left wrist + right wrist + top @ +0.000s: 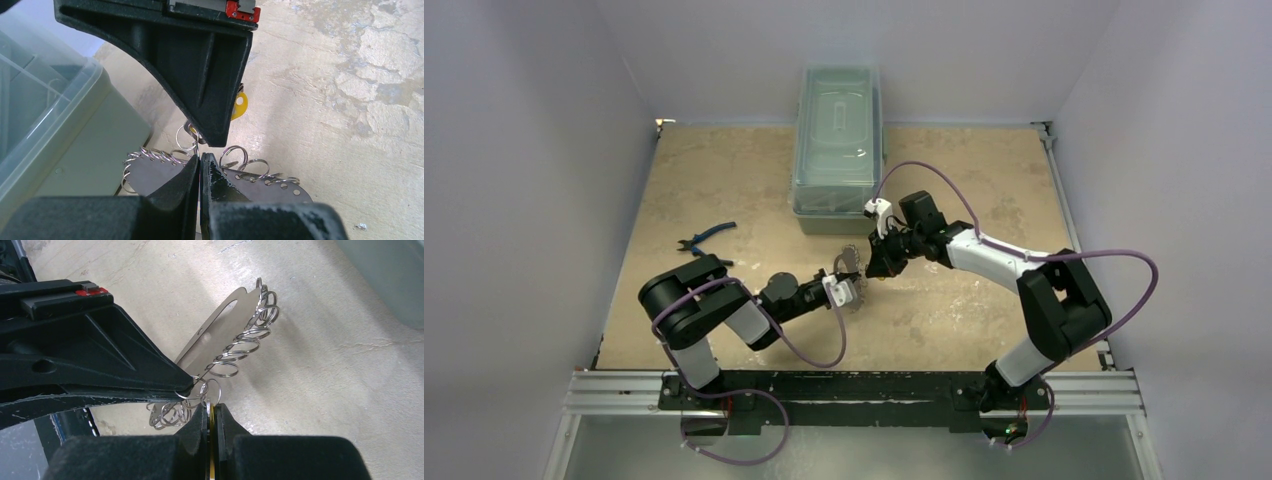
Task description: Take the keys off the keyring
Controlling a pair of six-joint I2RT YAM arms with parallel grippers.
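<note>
You are holding the keyring (pixel 220 330) just in front of the box (pixel 837 140): left gripper (pixel 200 162) clamping it, right gripper (pixel 212 410) clamping the yellow key (pixel 240 106). Pulling without twisting is risking the key slipping free.

The left arm (pixel 709 310) lies low, folded sharply at the elbow, its forearm reaching right toward the middle. The right arm (pixel 1034 290) rises from its base, bends, and stretches left to meet it. The left jaws and the right jaws are each pinched tight, tips nearly touching, and the right wrist (pixel 914 225) sits slightly higher and farther back.
</note>
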